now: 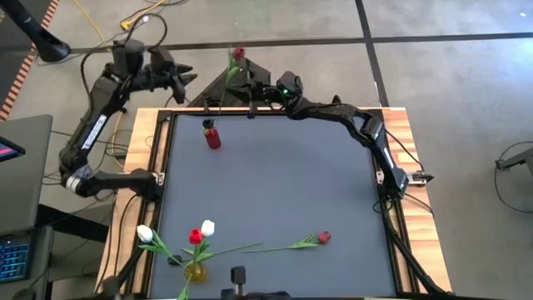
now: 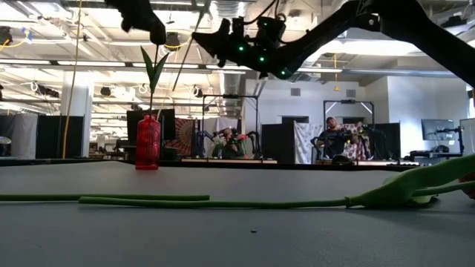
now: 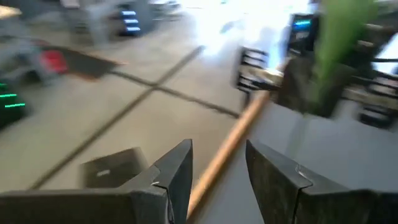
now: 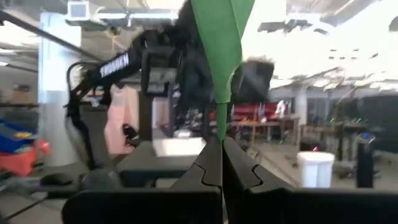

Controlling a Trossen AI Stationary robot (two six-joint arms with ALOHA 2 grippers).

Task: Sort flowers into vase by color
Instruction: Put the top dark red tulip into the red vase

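Note:
My right gripper (image 1: 236,89) hangs over the table's far edge, shut on a red tulip. The tulip's head (image 1: 238,54) is up. Its stem (image 2: 178,63) slants down toward the mouth of the red vase (image 1: 213,139); whether the tip is inside, I cannot tell. In the low view a leafy green stem (image 2: 151,81) rises from that vase (image 2: 148,142). My left gripper (image 1: 179,79) is open and holds nothing, raised beyond the table's far left corner. My right gripper pinches the tulip's thin stem (image 4: 221,127) between its two fingers, just below a broad green leaf (image 4: 221,43). The fingers come from the table's right, slanting a little upward, and lie across the stem. The tulip is lifted clear and tilted, head up.
A yellow vase (image 1: 196,271) at the near edge holds red and white tulips (image 1: 201,232). Another red tulip (image 1: 323,238) lies flat on the dark mat, its stem (image 2: 148,200) running leftward. A wooden rim (image 1: 141,150) borders the table. People sit in the room beyond (image 2: 334,137).

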